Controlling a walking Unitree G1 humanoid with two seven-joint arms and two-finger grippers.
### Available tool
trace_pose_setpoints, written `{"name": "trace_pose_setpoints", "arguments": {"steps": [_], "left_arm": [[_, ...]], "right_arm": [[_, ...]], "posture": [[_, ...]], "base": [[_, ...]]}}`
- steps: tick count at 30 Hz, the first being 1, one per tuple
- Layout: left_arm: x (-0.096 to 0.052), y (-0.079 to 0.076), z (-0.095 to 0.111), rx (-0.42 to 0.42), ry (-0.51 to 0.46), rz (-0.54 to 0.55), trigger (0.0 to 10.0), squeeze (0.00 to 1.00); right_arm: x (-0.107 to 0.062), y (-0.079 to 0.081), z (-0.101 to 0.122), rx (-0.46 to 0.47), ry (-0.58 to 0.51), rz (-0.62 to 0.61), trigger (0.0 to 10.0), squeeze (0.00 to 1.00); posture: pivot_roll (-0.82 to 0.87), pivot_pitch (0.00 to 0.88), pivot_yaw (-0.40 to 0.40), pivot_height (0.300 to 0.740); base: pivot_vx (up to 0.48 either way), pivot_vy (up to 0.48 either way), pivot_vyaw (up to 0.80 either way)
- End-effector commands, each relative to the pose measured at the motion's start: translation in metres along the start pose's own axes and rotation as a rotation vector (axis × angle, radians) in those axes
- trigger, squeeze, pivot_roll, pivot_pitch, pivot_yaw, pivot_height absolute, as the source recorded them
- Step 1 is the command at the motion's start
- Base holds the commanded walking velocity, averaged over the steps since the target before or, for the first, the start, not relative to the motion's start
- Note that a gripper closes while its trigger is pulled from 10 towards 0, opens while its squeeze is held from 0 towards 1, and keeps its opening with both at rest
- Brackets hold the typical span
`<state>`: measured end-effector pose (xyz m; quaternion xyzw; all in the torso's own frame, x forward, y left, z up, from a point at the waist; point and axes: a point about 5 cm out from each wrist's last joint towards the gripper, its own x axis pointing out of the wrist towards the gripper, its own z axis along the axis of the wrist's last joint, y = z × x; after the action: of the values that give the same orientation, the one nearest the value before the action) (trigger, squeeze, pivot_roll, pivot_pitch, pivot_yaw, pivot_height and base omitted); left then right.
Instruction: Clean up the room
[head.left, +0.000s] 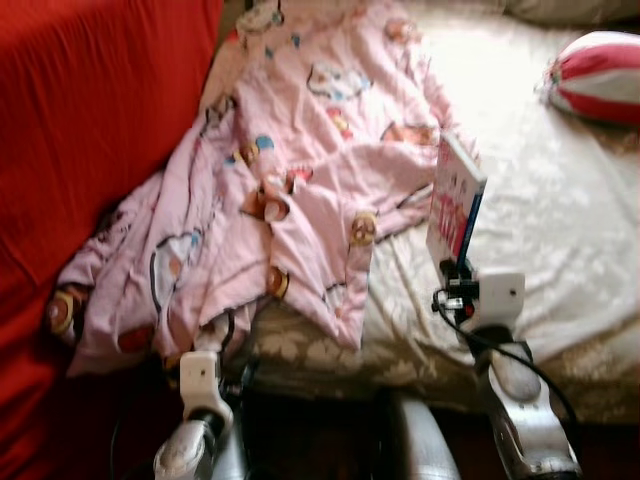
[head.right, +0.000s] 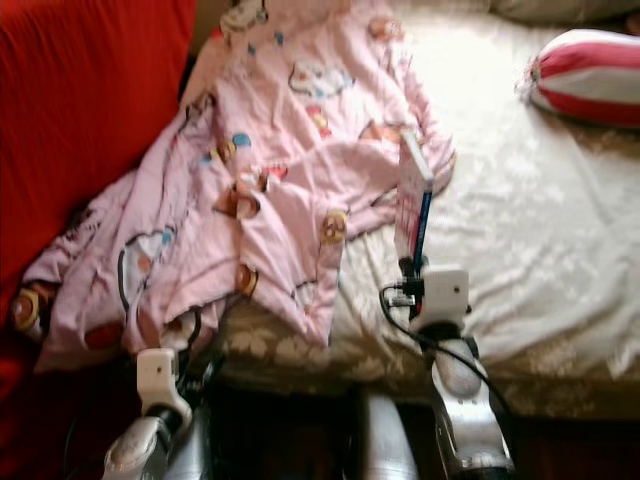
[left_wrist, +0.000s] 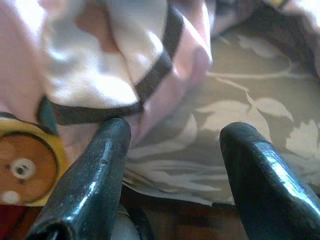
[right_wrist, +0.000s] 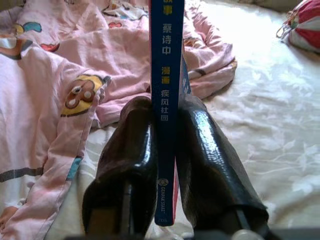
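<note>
A thin book (right_wrist: 167, 100) with a blue spine and a pink-and-white cover stands upright on its edge in the right gripper (right_wrist: 167, 145), above the cream bedsheet (head.left: 560, 230); the 2 black fingers (right_wrist: 127, 165) are clenched on the book's lower end, 1 pressed to each cover, with the spine facing the wrist camera; yellow and white characters run down the spine; from the head views the book (head.left: 455, 205) rises from the right gripper (head.left: 462, 272) just beside the right-hand edge of the pink blanket (head.left: 290, 180), over the front part of the bed; the blanket is rumpled, printed with cartoon figures, and spreads from the head of the bed down to its front edge, its left side bunched against a red cover (head.left: 90, 120) that rises along the left; the left gripper (left_wrist: 175, 165) is low at the front edge of the bed, its 2 fingers (left_wrist: 90, 180) spread apart and grasping nothing, with a dark-trimmed fold of the pink blanket touching or just beyond the tip of 1 finger and the leaf-patterned sheet showing in the gap; the left arm (head.left: 200, 400) rises below the blanket's hanging hem; a red-and-white striped cushion (head.left: 598, 75) lies on the sheet at the far right, well apart from the book
</note>
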<state>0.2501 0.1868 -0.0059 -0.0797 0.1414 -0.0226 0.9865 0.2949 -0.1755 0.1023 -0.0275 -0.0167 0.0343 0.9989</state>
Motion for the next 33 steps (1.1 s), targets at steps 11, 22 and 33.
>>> {"name": "trace_pose_setpoints", "arguments": {"steps": [11,22,33], "left_arm": [[-0.006,0.019,-0.021,-0.039,0.113,0.080,10.0,0.00],[-0.015,0.026,-0.038,-0.030,0.213,0.110,10.0,0.00],[-0.026,0.031,-0.055,0.004,0.343,0.129,10.0,0.00]], "right_arm": [[0.005,-0.007,0.003,0.039,-0.016,-0.057,10.0,0.00],[0.009,-0.002,0.000,0.047,0.007,-0.045,10.0,0.00],[0.011,-0.005,-0.007,0.077,0.033,-0.067,10.0,0.00]], "posture": [[0.00,0.115,-0.048,0.693],[0.01,0.136,-0.060,0.740],[0.00,0.152,-0.060,0.740]], "base": [[0.000,0.000,0.00],[0.000,0.000,0.00],[0.000,0.000,0.00]]}}
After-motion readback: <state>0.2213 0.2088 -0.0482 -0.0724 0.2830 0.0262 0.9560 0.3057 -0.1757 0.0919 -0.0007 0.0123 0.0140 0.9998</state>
